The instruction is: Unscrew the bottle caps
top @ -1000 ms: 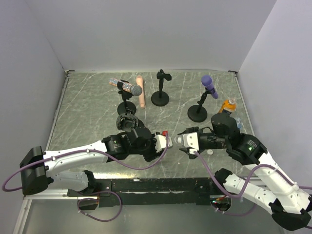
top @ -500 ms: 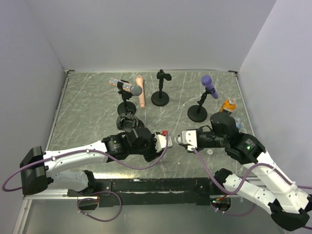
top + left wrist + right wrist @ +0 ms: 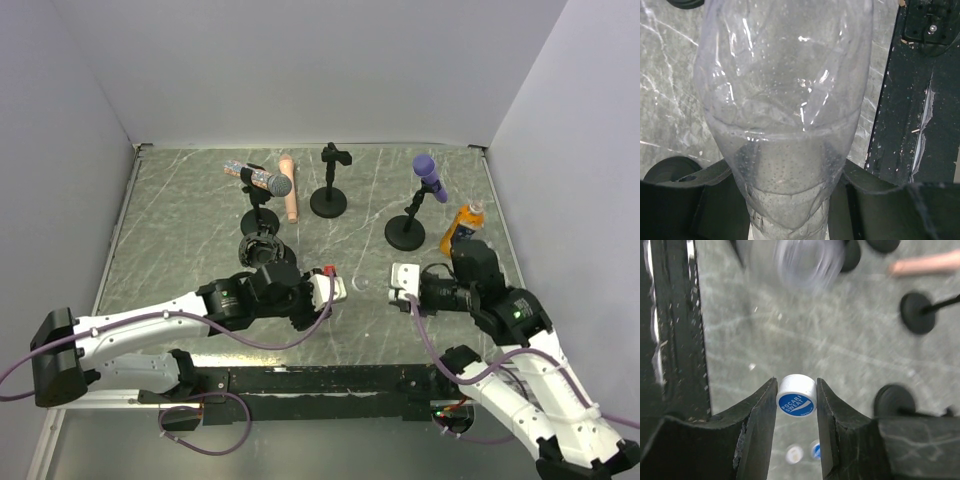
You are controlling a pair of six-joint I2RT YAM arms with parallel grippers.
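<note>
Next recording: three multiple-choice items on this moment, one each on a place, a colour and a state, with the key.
1. Where is the orange bottle? A. far left; B. far right, beside the purple microphone's stand; C. in an arm's grip.
2. What colour is the label on the cap between the jaws of the right gripper? A. red; B. green; C. blue.
3. The left gripper is: A. open, empty; B. shut on the clear bottle; C. shut on a cap.
Key: B, seen in the top view; C, blue in the right wrist view; B, bottle clamped in the left wrist view.
</note>
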